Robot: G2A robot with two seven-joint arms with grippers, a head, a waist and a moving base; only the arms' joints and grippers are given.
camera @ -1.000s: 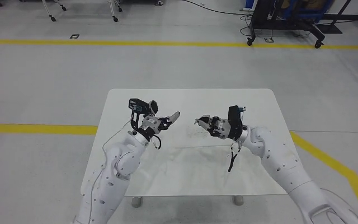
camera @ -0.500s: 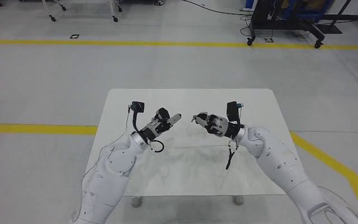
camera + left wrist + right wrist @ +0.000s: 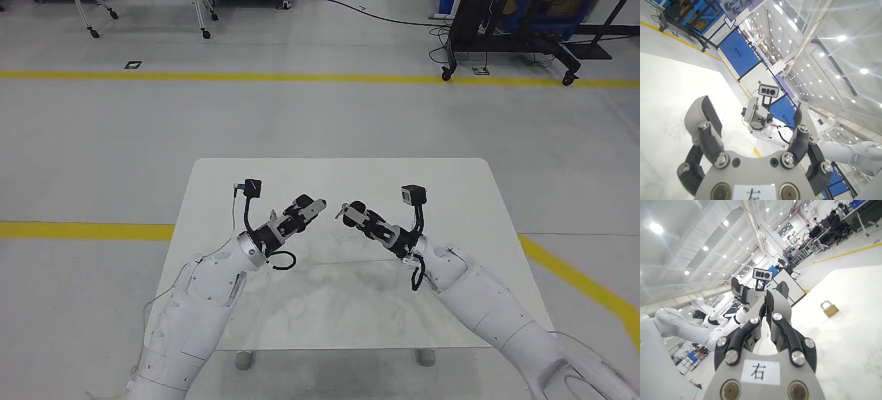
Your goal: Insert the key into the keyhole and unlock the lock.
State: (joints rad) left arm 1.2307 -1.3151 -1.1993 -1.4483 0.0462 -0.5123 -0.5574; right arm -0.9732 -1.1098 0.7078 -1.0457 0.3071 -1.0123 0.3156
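Observation:
A brass padlock [image 3: 829, 309] with a silver shackle stands upright on the white table [image 3: 848, 336], off to the side of both grippers. My right gripper [image 3: 766, 295] is held above the table with its fingers shut tight; a small silver key is held between the pads. In the top view the right gripper [image 3: 346, 211] points at my left gripper [image 3: 312, 207] across a small gap near the table's middle. My left gripper [image 3: 752, 106] is open and holds nothing, with the right wrist straight ahead of it.
The table [image 3: 440, 180] carries faint scuff marks [image 3: 330, 270] near its middle. A dark equipment cart [image 3: 510, 40] stands far off on the floor beyond a yellow line [image 3: 300, 77].
Both wrists have rolled and the forearms have dropped lower. The right gripper has shifted a little towards the left one, narrowing the gap. Neither gripper's state has changed.

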